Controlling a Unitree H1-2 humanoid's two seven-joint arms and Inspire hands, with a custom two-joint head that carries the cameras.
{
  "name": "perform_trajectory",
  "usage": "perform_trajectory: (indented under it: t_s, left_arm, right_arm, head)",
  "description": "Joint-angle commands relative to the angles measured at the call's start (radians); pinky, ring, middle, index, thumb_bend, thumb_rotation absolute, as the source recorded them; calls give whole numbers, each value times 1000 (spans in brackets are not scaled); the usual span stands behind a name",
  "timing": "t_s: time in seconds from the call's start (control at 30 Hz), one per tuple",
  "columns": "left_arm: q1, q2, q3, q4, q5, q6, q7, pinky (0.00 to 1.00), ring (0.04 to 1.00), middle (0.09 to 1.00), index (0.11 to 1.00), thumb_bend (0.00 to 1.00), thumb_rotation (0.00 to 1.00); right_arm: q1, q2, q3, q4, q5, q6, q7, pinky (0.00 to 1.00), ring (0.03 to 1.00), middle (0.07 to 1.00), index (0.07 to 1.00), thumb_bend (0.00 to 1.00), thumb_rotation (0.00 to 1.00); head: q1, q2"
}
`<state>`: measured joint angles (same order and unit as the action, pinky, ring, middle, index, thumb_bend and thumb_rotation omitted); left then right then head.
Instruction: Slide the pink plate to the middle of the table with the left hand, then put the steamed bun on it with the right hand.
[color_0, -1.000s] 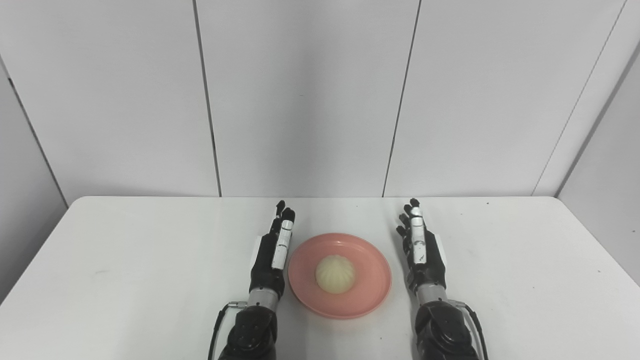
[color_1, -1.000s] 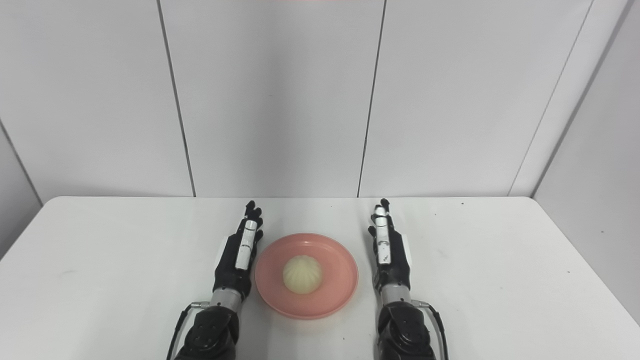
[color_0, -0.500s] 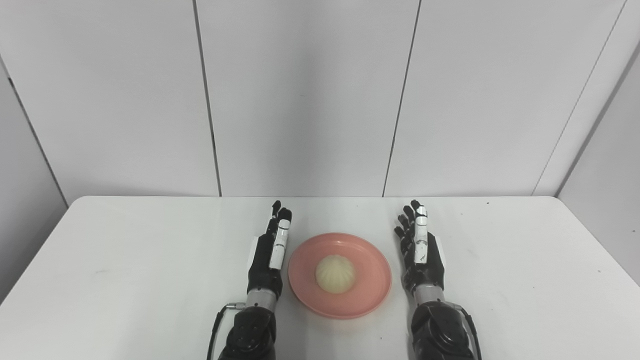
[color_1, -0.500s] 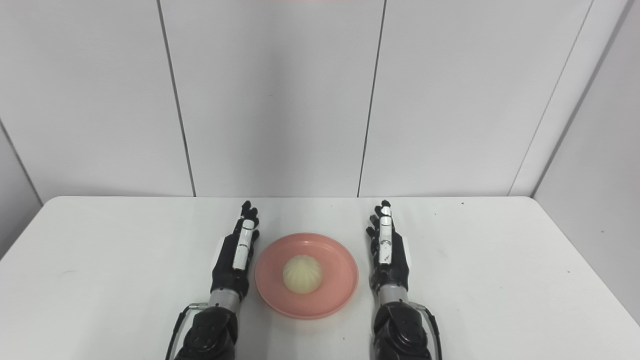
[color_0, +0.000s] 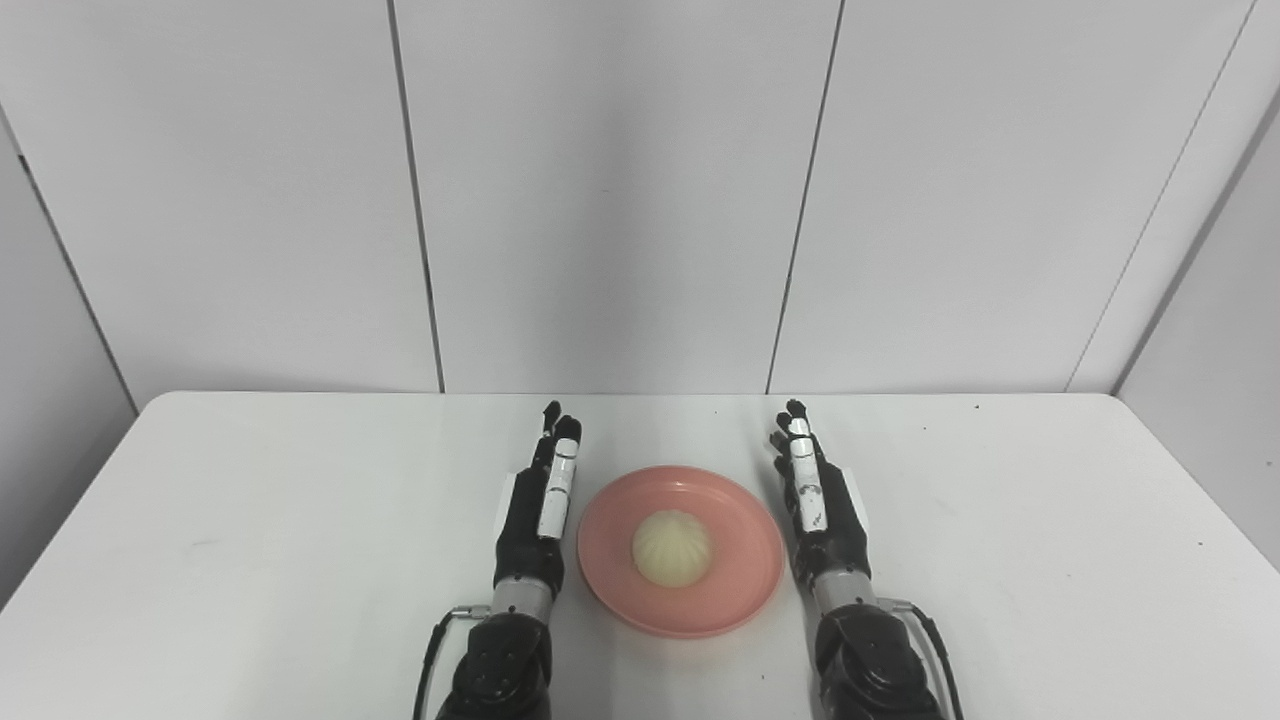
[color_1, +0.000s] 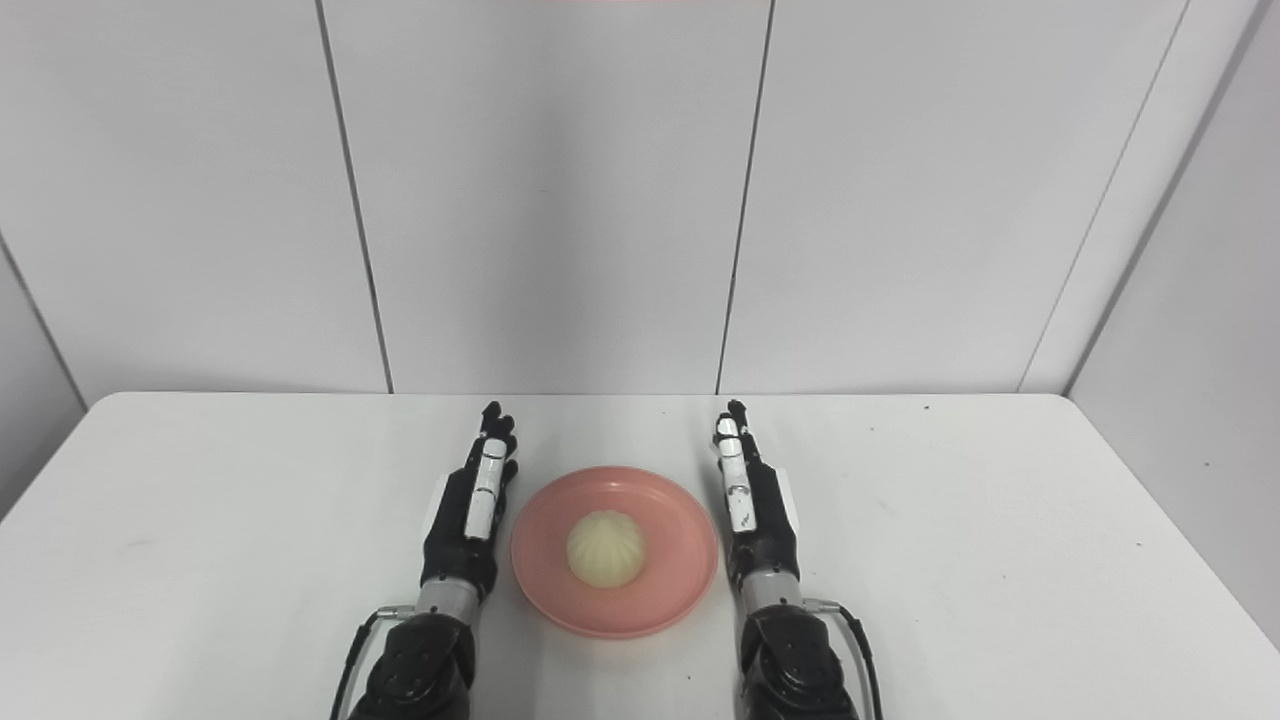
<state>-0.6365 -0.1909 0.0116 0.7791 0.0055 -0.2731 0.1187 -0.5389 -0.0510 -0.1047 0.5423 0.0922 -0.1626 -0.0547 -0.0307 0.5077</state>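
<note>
A pink plate (color_0: 740, 590) rests on the white table (color_0: 250, 520) near its middle, close to the front edge. A pale steamed bun (color_0: 671, 548) sits in the plate's centre. My left hand (color_0: 537, 510) lies just left of the plate, fingers stretched straight and pointing away, holding nothing. My right hand (color_0: 820, 505) is stretched out the same way right beside the plate's right rim, also empty. Whether either hand touches the rim is unclear.
Grey wall panels (color_0: 600, 200) rise directly behind the table's far edge. Bare tabletop extends to the left (color_1: 200, 520) and right (color_1: 1000, 520) of the hands.
My right hand has shifted left, closing in on the plate's right rim. The left hand has barely moved, and plate and bun stay in place.
</note>
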Motion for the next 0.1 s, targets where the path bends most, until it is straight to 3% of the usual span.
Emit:
perform_trajectory:
  t_s: [0.0,0.07]
  left_arm:
    - [-7,-10,0,-10,1,-1,14,1000,1000,1000,1000,612,951]
    - [-8,-10,1,-6,-2,-6,14,1000,1000,1000,1000,610,949]
  right_arm:
    - [-6,-10,-2,-14,-6,-22,1,1000,950,955,966,829,1000]
    - [-6,-11,-1,-14,-9,-20,0,1000,951,956,967,833,1000]
  head:
    - [1,0]
    - [1,0]
